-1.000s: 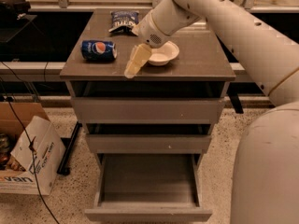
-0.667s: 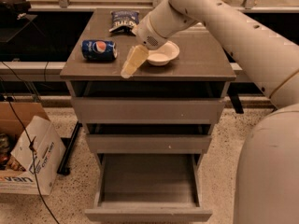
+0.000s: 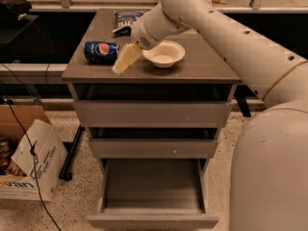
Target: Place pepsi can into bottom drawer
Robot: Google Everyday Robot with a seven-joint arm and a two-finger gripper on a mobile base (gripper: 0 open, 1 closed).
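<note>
pepsi can (image 3: 101, 51): glossy printed metal. table (image 3: 202, 67) top: matt grey-brown laminate look. gripper (image 3: 119, 67), just right of the can above the table's front edge: matt cream plastic. arm (image 3: 231, 37): smooth off-white shell, slight sheen. bowl (image 3: 163, 55): smooth white, semi-gloss. bottom drawer (image 3: 151, 221): matt grey panels. snack bag (image 3: 126, 19): shiny crinkled film. box (image 3: 29, 177): printed cardboard. floor (image 3: 72, 203): speckled, polished.

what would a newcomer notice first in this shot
The big white robot arm reaches in from the right, its gripper low over the cabinet top beside the pepsi can, which lies on its side. Below, the bottom drawer stands pulled open, and a white bowl sits beside the arm's wrist.
</note>
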